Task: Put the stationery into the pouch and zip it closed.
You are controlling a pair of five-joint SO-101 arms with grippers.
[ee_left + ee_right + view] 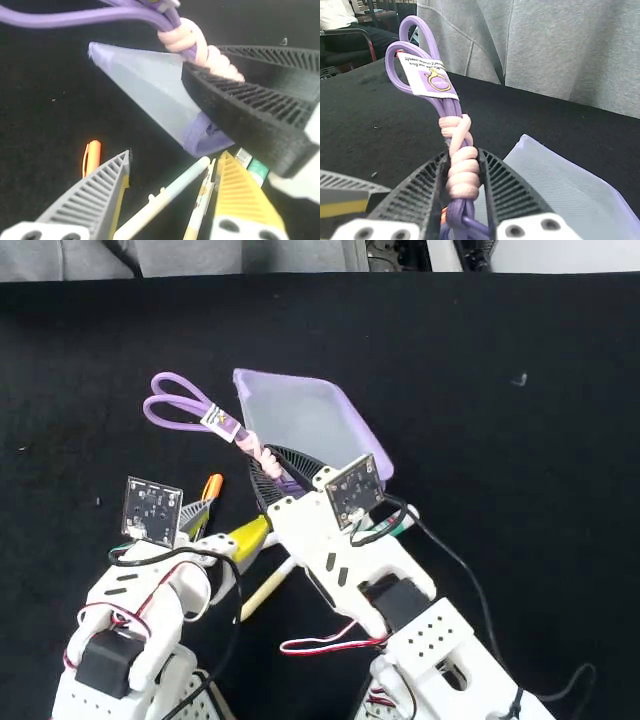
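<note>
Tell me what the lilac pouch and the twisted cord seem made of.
The pouch looks like thin, translucent lilac plastic or fine mesh, matte with a faint weave. The cord, clamped in the right gripper, looks like soft woven textile: purple rope with a pink wrapped knot and a paper tag.

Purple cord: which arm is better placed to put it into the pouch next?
Right. Its gripper is shut on the purple cord, at the edge of the pouch. The left gripper is open and holds nothing, down by the pens.
</note>
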